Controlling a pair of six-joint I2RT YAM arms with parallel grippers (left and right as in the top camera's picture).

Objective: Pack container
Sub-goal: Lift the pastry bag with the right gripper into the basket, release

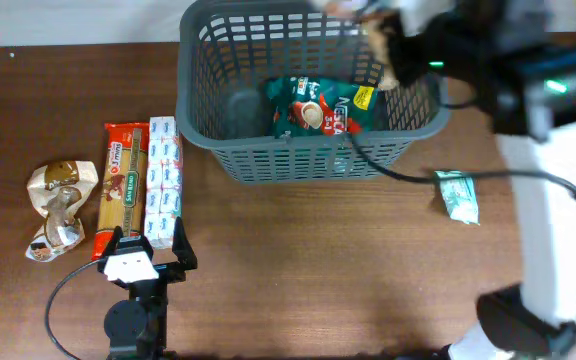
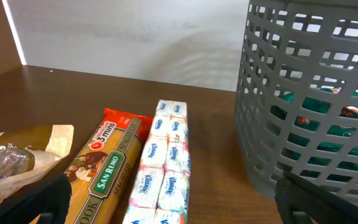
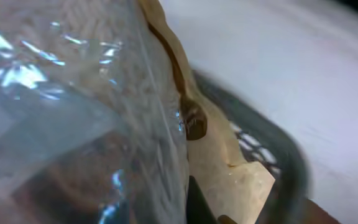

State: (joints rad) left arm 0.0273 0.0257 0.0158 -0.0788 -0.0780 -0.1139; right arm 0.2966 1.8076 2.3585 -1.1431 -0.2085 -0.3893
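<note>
Dark wood desk under a plain white wall: the container, a grey slotted basket, stands at the far edge with one green coffee packet already lying on its floor. From my console I see the right fingers above the basket's far right rim, clamped on a clear-and-tan packet that fills the wrist camera. I judge it is held high there to clear the lattice wall before a drop inside. The left fingers stand spread wide and hold nothing, parked low at the near left, just short of the spaghetti pack and the tissue packs lying side by side, well placed for the next pick by my reading. A brown bag lies left of them, and a small green sachet lies right of the basket.
</note>
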